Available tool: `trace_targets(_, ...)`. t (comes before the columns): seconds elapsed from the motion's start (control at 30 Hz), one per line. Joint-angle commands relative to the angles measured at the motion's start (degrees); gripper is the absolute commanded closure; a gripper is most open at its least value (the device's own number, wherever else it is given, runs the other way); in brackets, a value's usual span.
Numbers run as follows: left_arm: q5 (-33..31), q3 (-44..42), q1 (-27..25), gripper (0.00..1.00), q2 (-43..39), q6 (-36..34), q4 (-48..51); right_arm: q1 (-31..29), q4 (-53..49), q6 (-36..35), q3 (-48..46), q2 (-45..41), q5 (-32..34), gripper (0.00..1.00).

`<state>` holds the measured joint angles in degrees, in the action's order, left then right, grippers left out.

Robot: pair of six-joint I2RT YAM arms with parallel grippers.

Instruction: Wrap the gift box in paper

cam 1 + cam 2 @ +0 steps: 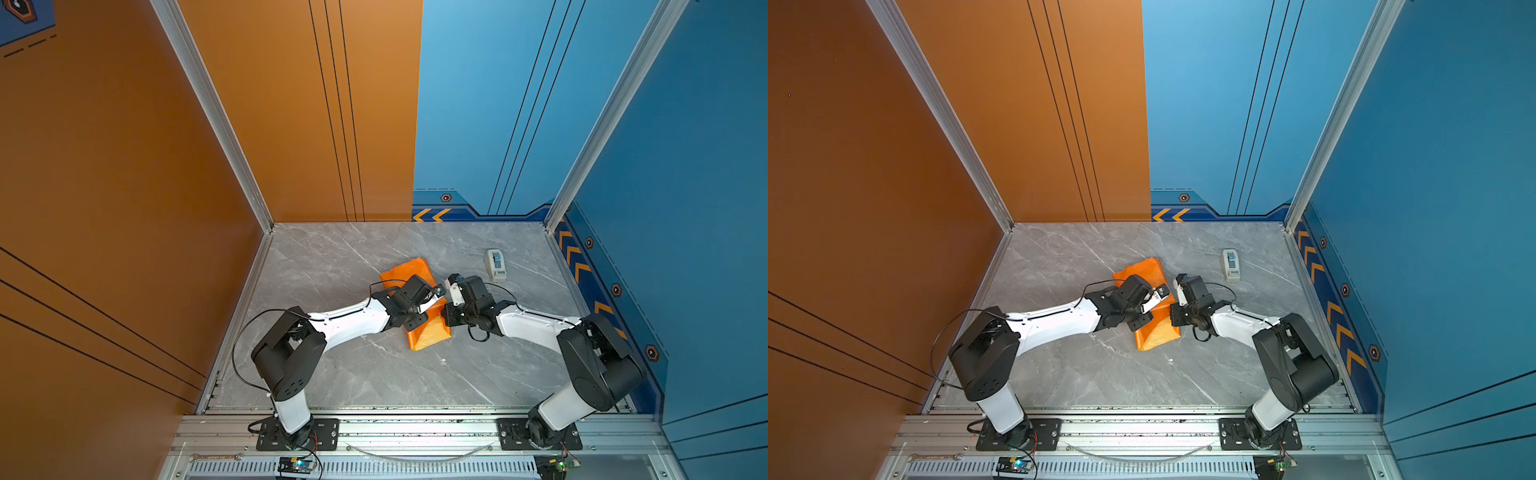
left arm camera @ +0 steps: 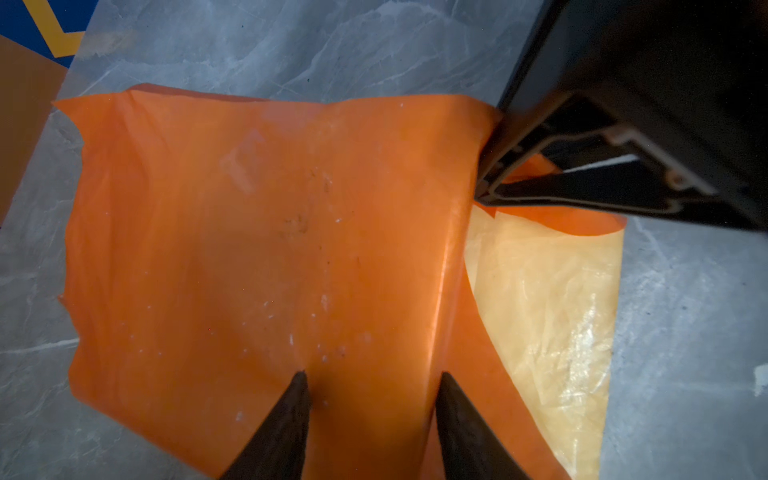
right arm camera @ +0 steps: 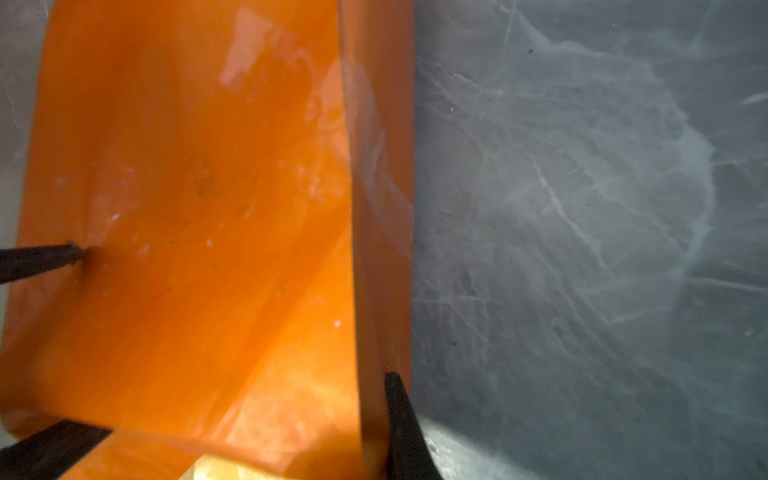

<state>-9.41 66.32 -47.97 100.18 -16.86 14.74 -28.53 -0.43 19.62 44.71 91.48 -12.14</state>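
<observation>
Your paper (image 1: 430,334) lies midway across the counter (image 1: 332,257), folded orange side up, its pale face showing along one edge. Your left fingers (image 2: 297,395) stand parted, tips resting on the orange top. Your right fingers (image 2: 494,195) are clenched on a raised flap at the paper's side. A tape dispenser (image 1: 495,264) sits apart on the right.

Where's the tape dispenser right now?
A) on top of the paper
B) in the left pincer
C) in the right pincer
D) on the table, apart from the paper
D: in both top views the tape dispenser sits on the marble table, beyond the right arm and clear of the orange paper.
</observation>
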Motion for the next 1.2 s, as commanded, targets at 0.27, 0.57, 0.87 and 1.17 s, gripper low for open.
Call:
trace_targets(0.27, 4.8, 2.5, 0.9, 0.45, -2.6, 4.1, 0.8, -0.1, 1.5, -1.0, 1.4, 0.6, 0.5, 0.93)
trace_targets(0.57, 8.6, 4.4, 3.2, 0.39, -3.1, 5.1, -0.6, -0.1, 1.0, -1.4, 2.2, 1.1, 0.0, 0.93)
trace_targets(0.87, 10.7, 2.7, 7.2, 0.48, -2.1, 9.7, -3.1, 0.0, 0.6, -1.2, 2.2, 1.3, 0.0, 0.9)
trace_targets(1.17, 12.1, 0.8, 8.4, 0.52, 0.1, 10.9, -3.5, 0.0, -0.7, -1.1, 2.6, 2.6, 1.4, 0.86)
